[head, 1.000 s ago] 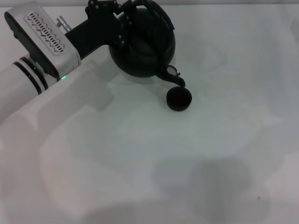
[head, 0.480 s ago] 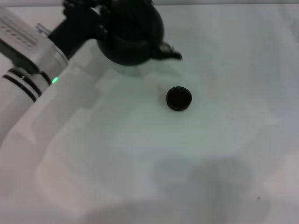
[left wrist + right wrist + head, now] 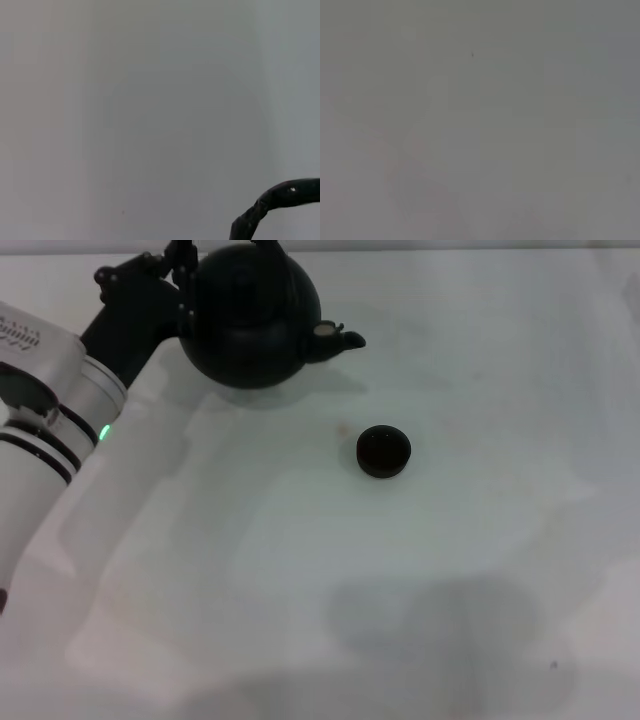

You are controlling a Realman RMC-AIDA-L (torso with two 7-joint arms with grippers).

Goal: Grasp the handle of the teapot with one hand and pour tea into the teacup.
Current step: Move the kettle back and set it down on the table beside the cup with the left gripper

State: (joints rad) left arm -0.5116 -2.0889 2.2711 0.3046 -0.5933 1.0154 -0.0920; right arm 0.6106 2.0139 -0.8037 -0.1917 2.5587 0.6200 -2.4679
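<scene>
The round black teapot [image 3: 248, 325] is at the far left of the white table [image 3: 330, 570], upright, with its short spout [image 3: 340, 338] pointing right. My left gripper [image 3: 183, 254] is at the pot's upper left, at the top edge of the head view, shut on the handle. That edge cuts off most of the handle. A curved black piece of the handle [image 3: 280, 196] shows in the left wrist view. The tiny dark teacup [image 3: 383, 451] stands on the table, in front of and right of the spout, apart from the pot. The right gripper is out of view.
My white left forearm [image 3: 45, 430] crosses the left side of the head view. The right wrist view shows only plain grey surface.
The teapot was tilted with its spout over the teacup a second ago. It has since swung back to upright and moved left and away from the cup with my left gripper.
</scene>
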